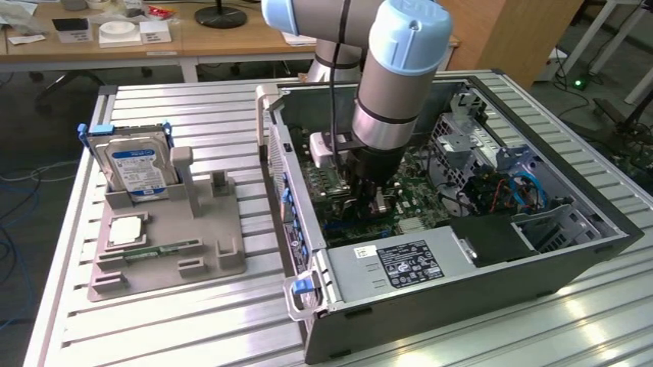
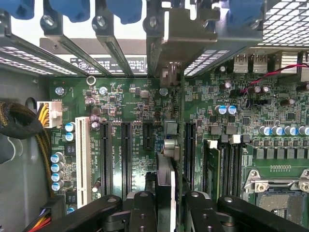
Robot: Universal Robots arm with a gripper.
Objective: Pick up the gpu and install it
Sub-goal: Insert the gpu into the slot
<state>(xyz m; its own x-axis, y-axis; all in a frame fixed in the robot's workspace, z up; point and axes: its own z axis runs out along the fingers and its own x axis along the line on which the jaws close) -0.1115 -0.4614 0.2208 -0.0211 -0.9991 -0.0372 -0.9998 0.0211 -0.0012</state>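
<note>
On the exterior view's left, a drive [image 1: 131,164] stands in the grey tray [image 1: 204,260]. To the right, inside the open case [image 1: 531,260], the gripper [image 2: 165,203] is clenched on the gpu [image 2: 166,145], held edge-on over the motherboard [image 2: 130,96] slots.

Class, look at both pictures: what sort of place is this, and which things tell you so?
Probably a robotics lab or workshop bench: a grey robot arm reaches into an open black computer case on a slatted aluminium table, beside a grey moulded parts tray holding a blue-labelled silver hard drive.

Tool [image 1: 369,200] with gpu [image 2: 165,193] inside computer case [image 1: 571,260], hard drive [image 1: 138,168] well apart on exterior view's left
</note>
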